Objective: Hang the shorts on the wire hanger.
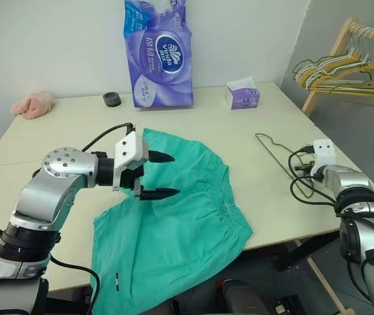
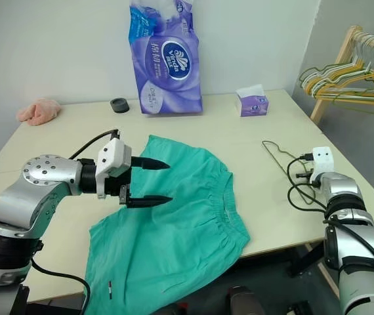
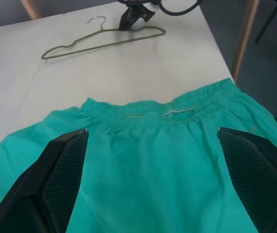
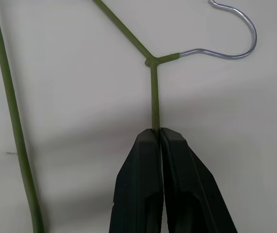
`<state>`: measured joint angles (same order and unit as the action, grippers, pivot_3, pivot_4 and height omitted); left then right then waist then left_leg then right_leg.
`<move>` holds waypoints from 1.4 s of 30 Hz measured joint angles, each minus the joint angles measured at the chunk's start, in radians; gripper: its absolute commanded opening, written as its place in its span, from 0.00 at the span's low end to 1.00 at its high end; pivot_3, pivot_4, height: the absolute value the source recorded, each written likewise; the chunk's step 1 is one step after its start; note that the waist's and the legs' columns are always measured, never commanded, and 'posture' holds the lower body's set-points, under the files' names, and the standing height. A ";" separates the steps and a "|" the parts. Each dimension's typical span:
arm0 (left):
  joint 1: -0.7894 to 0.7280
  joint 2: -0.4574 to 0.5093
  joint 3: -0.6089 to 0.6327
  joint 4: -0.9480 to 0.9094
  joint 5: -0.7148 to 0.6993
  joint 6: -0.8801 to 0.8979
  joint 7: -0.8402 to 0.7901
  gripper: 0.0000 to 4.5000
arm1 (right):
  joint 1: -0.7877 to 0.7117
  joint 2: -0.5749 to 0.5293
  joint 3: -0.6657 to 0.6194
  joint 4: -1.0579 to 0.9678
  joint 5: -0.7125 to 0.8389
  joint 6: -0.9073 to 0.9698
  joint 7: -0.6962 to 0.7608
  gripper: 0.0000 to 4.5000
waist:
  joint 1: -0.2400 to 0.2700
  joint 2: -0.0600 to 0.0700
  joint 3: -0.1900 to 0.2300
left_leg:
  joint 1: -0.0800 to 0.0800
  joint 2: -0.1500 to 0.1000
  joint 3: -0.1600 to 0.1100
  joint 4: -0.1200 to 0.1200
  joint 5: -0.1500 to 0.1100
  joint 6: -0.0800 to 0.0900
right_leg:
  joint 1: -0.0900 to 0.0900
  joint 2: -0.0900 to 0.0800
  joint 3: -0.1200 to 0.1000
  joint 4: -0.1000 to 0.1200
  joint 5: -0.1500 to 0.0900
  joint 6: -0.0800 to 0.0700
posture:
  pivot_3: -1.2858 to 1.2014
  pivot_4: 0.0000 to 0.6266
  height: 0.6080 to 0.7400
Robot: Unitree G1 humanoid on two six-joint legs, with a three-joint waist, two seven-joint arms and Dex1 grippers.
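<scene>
Teal-green, the shorts [image 1: 174, 216] lie flat on the table [image 1: 239, 125], one leg hanging over the near edge. The left gripper [image 1: 159, 175] hovers well above them with its fingers spread wide, pointing toward the waistband, and it holds nothing. To the right, well apart from the shorts, the hanger [image 3: 99, 41] lies flat near the table's right edge. The right gripper [image 4: 157, 132] is closed on one wire arm of the hanger, just below the neck where the hook begins.
</scene>
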<state>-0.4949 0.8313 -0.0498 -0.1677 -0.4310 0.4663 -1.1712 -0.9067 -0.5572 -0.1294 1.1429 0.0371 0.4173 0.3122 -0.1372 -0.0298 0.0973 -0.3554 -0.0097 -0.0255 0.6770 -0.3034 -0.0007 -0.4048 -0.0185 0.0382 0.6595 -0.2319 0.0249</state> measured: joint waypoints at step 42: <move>-0.061 0.064 0.000 0.352 -0.009 0.202 -0.234 1.00 | 0.140 -0.036 0.390 -1.039 -0.171 -0.841 0.525 0.01 | -0.028 0.007 0.003 | -0.008 0.001 0.000 0.001 -0.001 -0.001 | -0.011 0.000 0.001 0.004 0.000 0.000 | 0.45 0.11 1.00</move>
<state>-0.5557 0.8957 -0.0502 0.1847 -0.4403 0.6687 -1.4049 -0.7670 -0.5932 0.2602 0.1044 -0.1341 -0.4236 0.8369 -0.1649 -0.0227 0.1004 -0.3632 -0.0089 -0.0252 0.6775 -0.3042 -0.0014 -0.4160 -0.0190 0.0388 0.6635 -0.2318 0.0250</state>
